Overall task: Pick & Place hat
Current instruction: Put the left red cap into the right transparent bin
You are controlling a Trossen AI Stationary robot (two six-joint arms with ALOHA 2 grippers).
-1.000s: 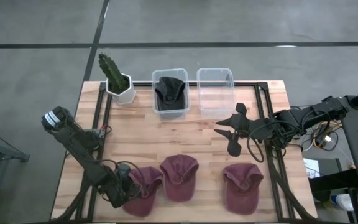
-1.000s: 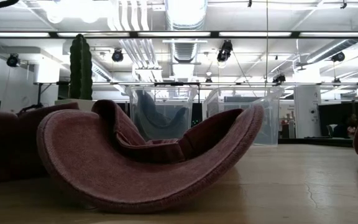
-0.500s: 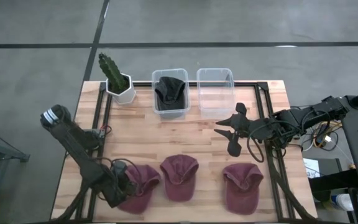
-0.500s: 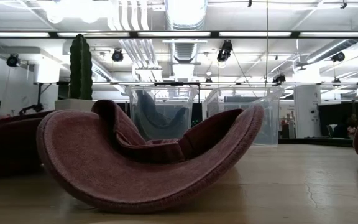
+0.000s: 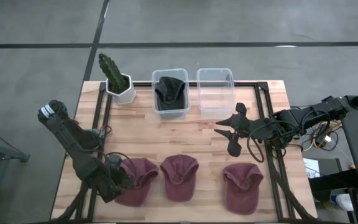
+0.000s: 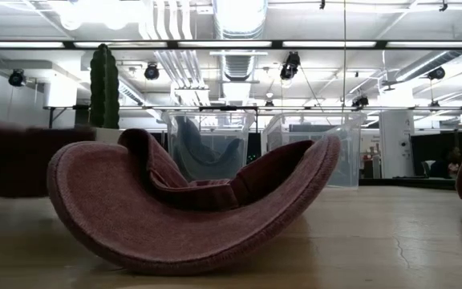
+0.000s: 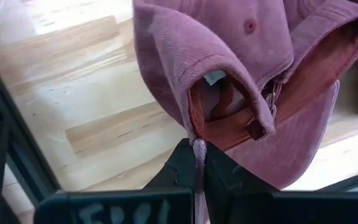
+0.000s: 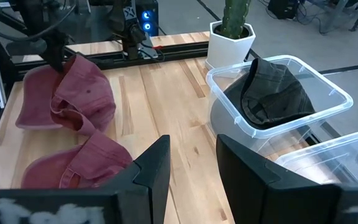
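Three maroon caps are near the table's front edge. My left gripper [image 5: 114, 180] is shut on the left cap [image 5: 135, 180], which is up off the wood in the low view [image 6: 14, 160] and shows in the left wrist view [image 7: 241, 68]. The middle cap [image 5: 179, 177] and the right cap [image 5: 241, 186] rest on the table. My right gripper [image 5: 232, 132] is open and empty, over the table between the right cap and the clear bins; its fingers stand apart in the right wrist view [image 8: 191, 168]. My left gripper pinches the cap's crown rim [image 7: 197, 148] between its two shut fingers, close to the back opening with the strap [image 7: 250, 127]. The fingers come from the table's left near side, slanting down. The cap hangs from them, clear of the table.
A clear bin with a dark hat [image 5: 169, 92] and an empty clear bin [image 5: 216, 93] stand at the far edge, and a potted cactus [image 5: 117, 79] stands at the far left. Black rails [image 5: 101, 118] run along the table's left and right sides.
My left gripper has risen and gone a little toward the table's far and left edges, still shut on the left cap. The cap has come off the table and now hangs clear of it. My right arm has kept still.
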